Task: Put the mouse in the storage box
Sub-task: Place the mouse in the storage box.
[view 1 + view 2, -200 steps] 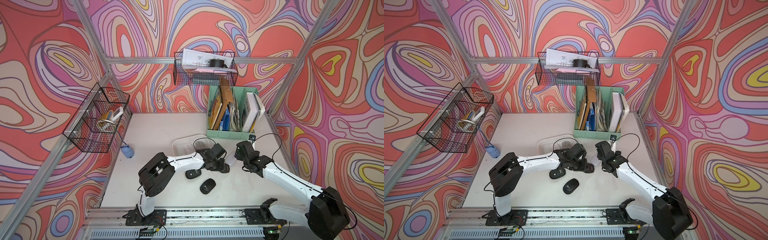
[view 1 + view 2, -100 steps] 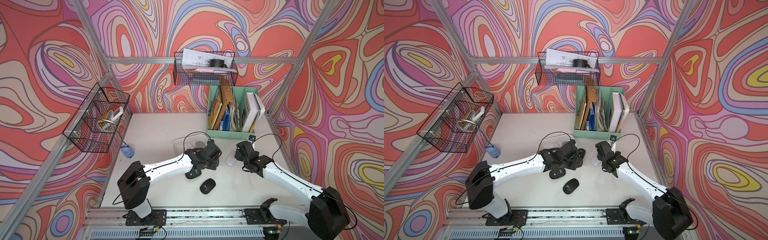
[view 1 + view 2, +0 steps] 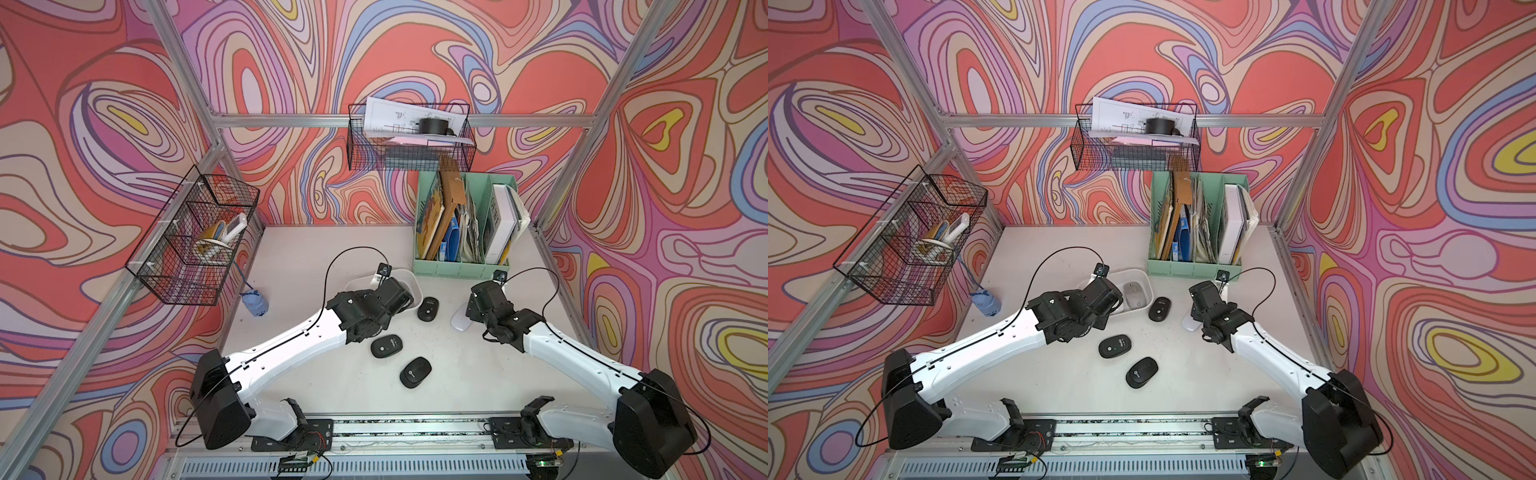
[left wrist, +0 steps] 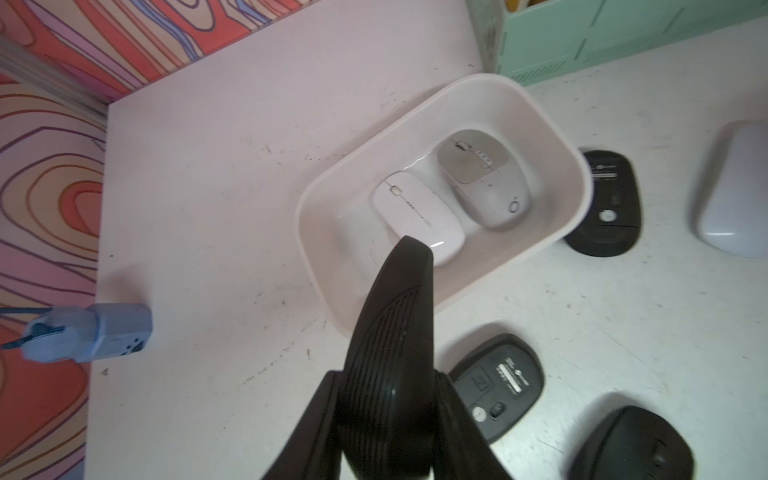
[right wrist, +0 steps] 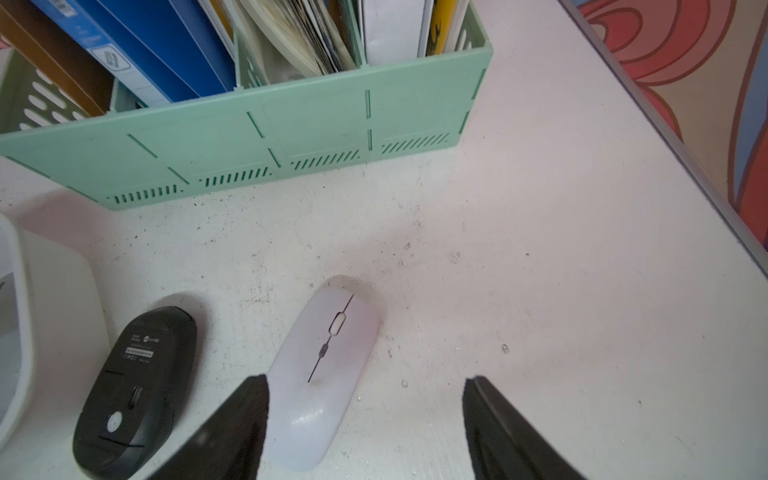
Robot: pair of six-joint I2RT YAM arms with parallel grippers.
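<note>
Moved: left arm (image 3: 291, 345) swung over to the storage box (image 4: 415, 133).
Storage box: on the surface (image 5: 540, 291), two pale mice (image 4: 415, 216) inside.
Left pincer (image 4: 388, 386): clamped on black mouse (image 4: 399, 299), above the box's rim.
Right pincer (image 5: 365, 382): apart, empty, held above the surface.
Labels: upturned black mice (image 4: 606, 203) carry stickers (image 4: 509, 376), print unreadable.

High top views look down; close wrist views share storage box (image 4: 498, 278).
</note>
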